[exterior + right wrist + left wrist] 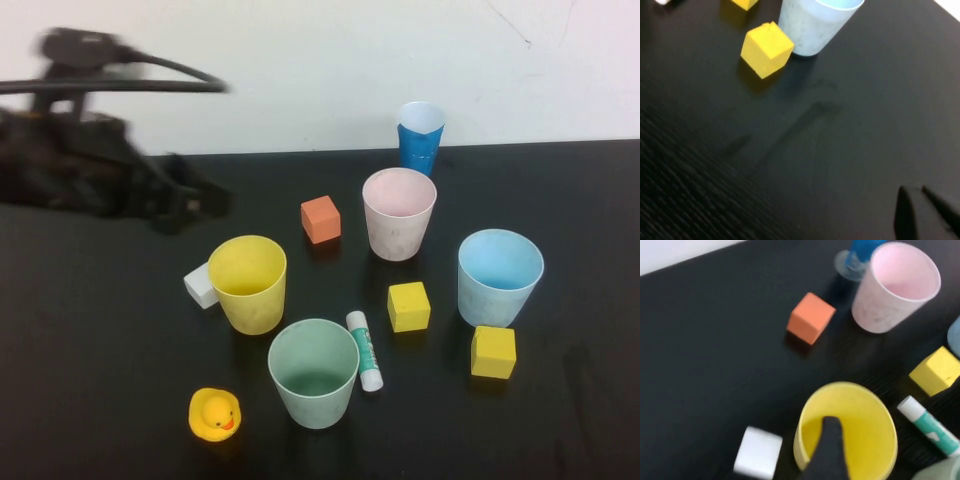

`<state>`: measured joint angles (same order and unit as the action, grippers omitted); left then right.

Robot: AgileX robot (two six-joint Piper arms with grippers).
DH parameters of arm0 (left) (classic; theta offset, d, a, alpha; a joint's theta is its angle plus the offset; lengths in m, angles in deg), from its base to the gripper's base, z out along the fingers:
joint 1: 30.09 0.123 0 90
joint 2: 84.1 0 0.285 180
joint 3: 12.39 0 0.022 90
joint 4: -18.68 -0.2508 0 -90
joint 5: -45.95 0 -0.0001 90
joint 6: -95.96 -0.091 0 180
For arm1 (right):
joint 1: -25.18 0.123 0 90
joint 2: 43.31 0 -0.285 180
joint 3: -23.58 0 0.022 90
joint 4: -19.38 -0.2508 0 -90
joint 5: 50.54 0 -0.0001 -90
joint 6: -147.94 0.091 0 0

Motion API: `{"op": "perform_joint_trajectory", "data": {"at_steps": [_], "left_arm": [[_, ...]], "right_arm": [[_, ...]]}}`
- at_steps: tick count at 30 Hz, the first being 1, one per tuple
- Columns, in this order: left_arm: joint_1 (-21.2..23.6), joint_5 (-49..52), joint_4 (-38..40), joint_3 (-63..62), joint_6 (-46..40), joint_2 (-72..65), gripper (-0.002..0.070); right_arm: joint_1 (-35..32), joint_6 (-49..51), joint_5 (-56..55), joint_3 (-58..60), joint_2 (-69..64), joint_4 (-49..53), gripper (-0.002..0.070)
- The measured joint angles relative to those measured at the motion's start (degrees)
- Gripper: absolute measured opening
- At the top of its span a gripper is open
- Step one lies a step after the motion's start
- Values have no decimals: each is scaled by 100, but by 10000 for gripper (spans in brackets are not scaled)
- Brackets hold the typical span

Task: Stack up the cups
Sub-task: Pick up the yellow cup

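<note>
Four wide cups stand upright and apart on the black table: yellow [247, 283], mint green [313, 372], pale pink [399, 213] and light blue [499, 277]. My left gripper [195, 205] hovers, blurred, above the table behind and left of the yellow cup, open and empty. In the left wrist view one finger [829, 445] shows over the yellow cup [860, 430], with the pink cup [895, 287] beyond. My right gripper [913, 188] is shut and empty over bare table, apart from the blue cup [812, 22]. It is out of the high view.
A narrow dark-blue cup [420, 136] stands behind the pink cup. An orange cube [320, 219], two yellow cubes [409, 306] [493, 351], a white block [200, 285], a glue stick [364, 350] and a rubber duck [215, 414] lie among the cups.
</note>
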<state>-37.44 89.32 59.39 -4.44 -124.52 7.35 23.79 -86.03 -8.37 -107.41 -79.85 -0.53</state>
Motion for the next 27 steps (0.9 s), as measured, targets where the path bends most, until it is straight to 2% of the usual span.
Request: {"op": "perform_joint_trajectory", "data": {"at_steps": [2,6,16,19,21,23,24,27], "left_arm": [[-233,-11,-244,-264,-26,-391,556],[-505,-11,-816,-686,68,-1069,542],[-543,-284,-1868,-816,691,-2075,493],[-543,-303,-1904,-817,779,-2239,407],[-543,-303,-1904,-828,825,-2300,287],[-543,-188,-1904,-871,886,-2298,137],[-543,-74,-1904,-925,938,-2288,90],[-554,247,-1829,-1085,1156,-2191,30]], "right_arm": [[0,-11,38,10,0,0,-3],[0,-24,97,10,0,-4,-3],[0,-24,227,10,0,-14,-3],[0,-24,237,10,0,-71,-3],[0,-24,237,10,0,-176,-3],[0,-27,237,10,0,-282,-3],[0,-36,237,10,0,-314,-3],[0,-36,239,10,0,-365,-3]]}}
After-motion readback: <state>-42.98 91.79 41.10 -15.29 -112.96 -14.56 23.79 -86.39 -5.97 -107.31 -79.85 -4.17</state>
